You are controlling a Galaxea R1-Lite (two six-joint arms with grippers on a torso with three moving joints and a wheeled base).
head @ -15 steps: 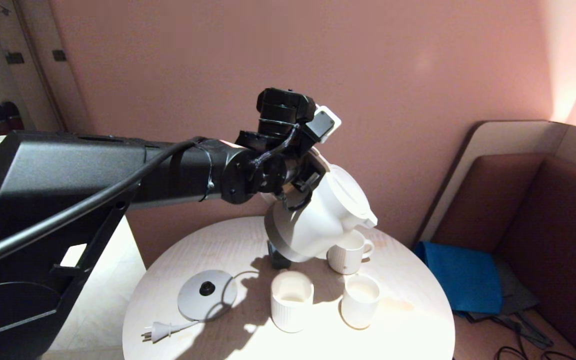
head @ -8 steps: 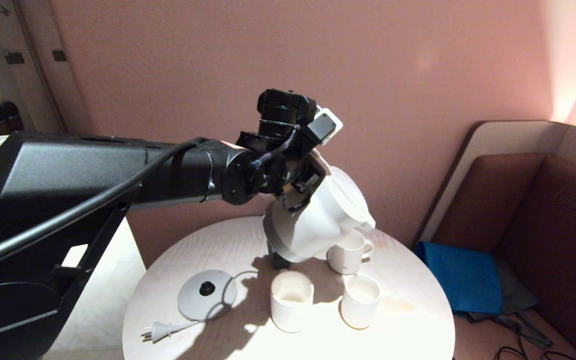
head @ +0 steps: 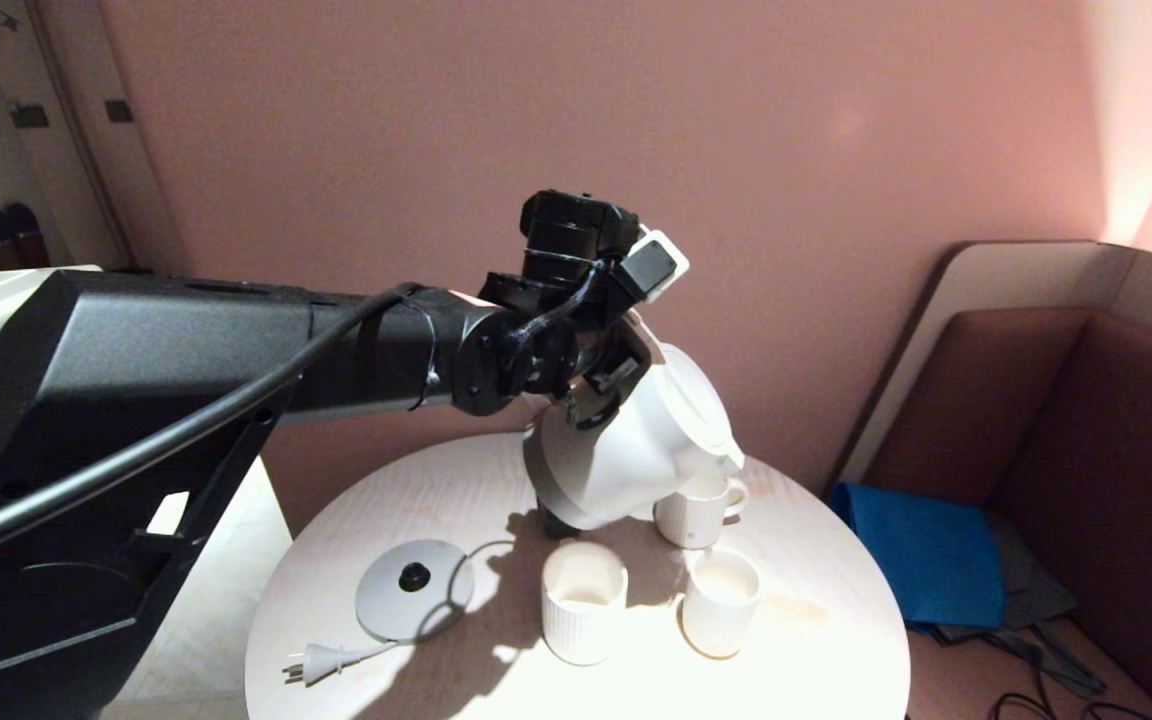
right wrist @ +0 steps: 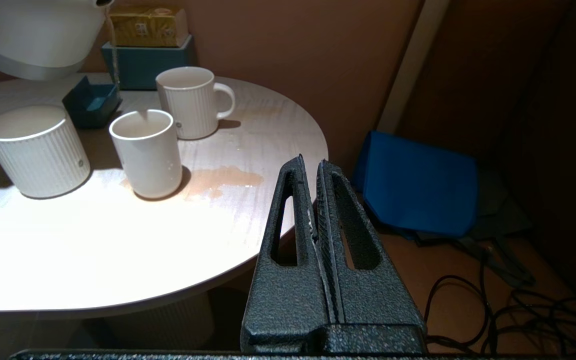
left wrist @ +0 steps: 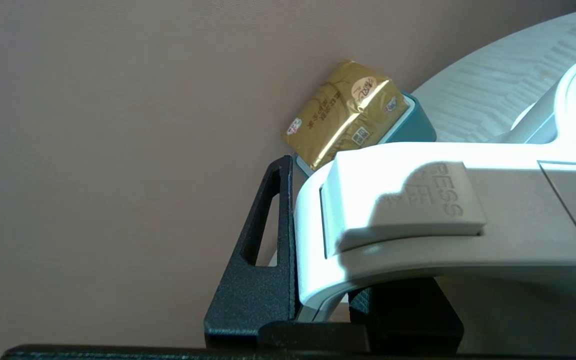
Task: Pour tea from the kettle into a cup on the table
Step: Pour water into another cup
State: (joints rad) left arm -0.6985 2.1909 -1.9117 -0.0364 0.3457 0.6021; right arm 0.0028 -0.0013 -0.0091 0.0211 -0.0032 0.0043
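My left gripper (head: 601, 385) is shut on the loop handle of the white kettle (head: 636, 450) and holds it in the air, tipped spout-down to the right over the cups. In the left wrist view the black fingers (left wrist: 268, 250) clamp the handle (left wrist: 418, 200). The small tapered handleless cup (head: 721, 603) stands upright on the pale round table (head: 436, 480), in front of the handled mug (head: 696, 510). In the right wrist view a thin streak shows in the cup's mouth (right wrist: 143, 117) below the kettle (right wrist: 33, 35). A reddish tea puddle (right wrist: 218, 180) lies beside the cup. My right gripper (right wrist: 310, 162) is shut and empty, off the table's right edge.
A wide ribbed cup (head: 584, 600) stands left of the small cup. The grey kettle base (head: 414, 588) and its plug (head: 321, 662) lie front left. A gold pack in a teal box (right wrist: 148, 25) and a small blue box (right wrist: 90, 100) sit at the back. A blue bag (head: 921, 555) lies on the bench seat.
The left arm has shifted a little, and the kettle has tipped slightly further with its spout lower and a bit to the left. The cups have not moved.
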